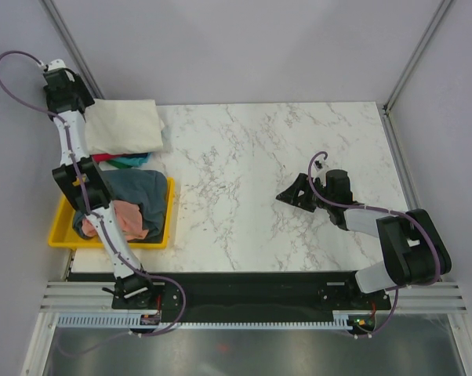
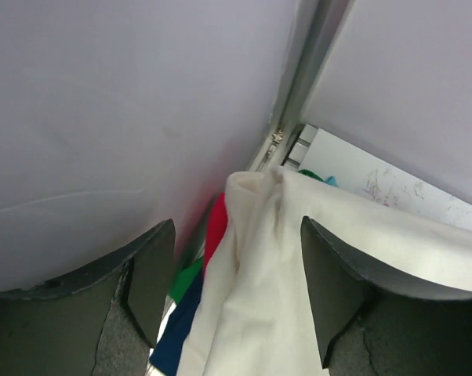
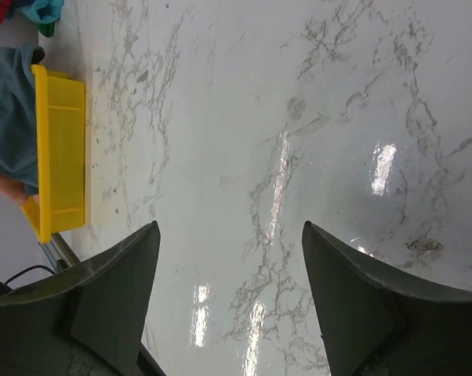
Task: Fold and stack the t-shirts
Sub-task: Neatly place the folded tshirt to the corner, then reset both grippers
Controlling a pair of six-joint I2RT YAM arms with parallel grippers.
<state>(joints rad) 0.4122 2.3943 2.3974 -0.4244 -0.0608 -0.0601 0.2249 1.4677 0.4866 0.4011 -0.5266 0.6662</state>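
The cream-white t-shirt (image 1: 125, 125) lies folded at the table's far left, on top of the red t-shirt (image 1: 107, 157) and the teal t-shirt (image 1: 132, 161). My left gripper (image 1: 93, 106) is open at the cream shirt's far-left corner. In the left wrist view the cream cloth (image 2: 283, 266) lies between my spread fingers (image 2: 154, 266), unpinched, with red (image 2: 216, 227) and green-teal (image 2: 187, 282) edges beneath. The slate grey-blue t-shirt (image 1: 138, 190) and the salmon pink t-shirt (image 1: 126, 219) lie crumpled in the yellow tray (image 1: 168, 219). My right gripper (image 1: 292, 196) is open and empty on the marble, right of centre.
The left arm reaches over the yellow tray (image 3: 59, 149) at the table's left edge. Grey walls and a metal corner post (image 2: 299, 86) stand close behind the left gripper. The right wrist view shows the marble tabletop (image 3: 244, 141) between the fingers.
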